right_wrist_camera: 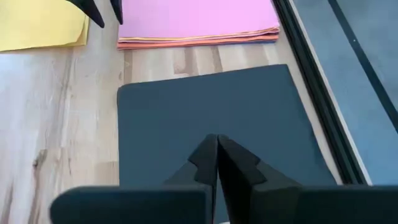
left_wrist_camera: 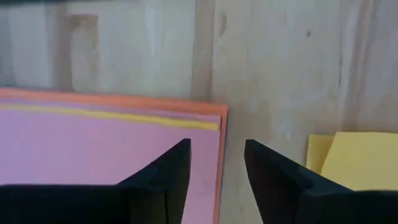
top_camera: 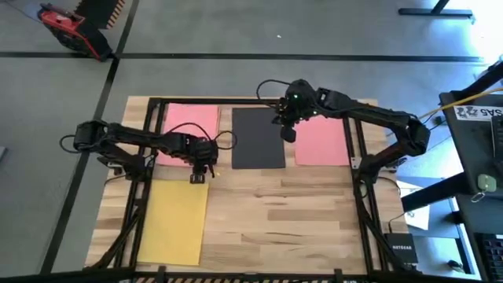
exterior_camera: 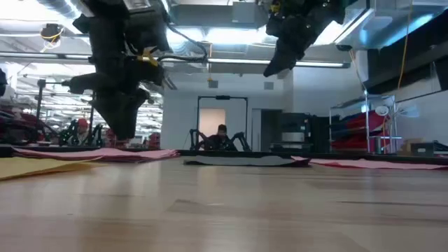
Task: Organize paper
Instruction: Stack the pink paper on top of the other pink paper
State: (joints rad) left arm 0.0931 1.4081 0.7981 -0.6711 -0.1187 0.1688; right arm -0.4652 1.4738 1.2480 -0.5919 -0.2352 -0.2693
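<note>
I have a pink-topped stack (top_camera: 191, 126) at the table's far left, with orange and yellow edges showing under the top sheet. A black sheet (top_camera: 258, 137) lies beside it, a pink sheet (top_camera: 322, 141) beyond that, and a yellow sheet (top_camera: 174, 220) lies nearer on the left. I judge these light, limp and slippery, best pinched at a corner or edge. My left gripper (left_wrist_camera: 214, 168) hangs over the stack's corner, fingers spread. My right gripper (right_wrist_camera: 217, 158) hovers above the black sheet, fingers pressed together. All rest on the wooden table (top_camera: 299, 220).
</note>
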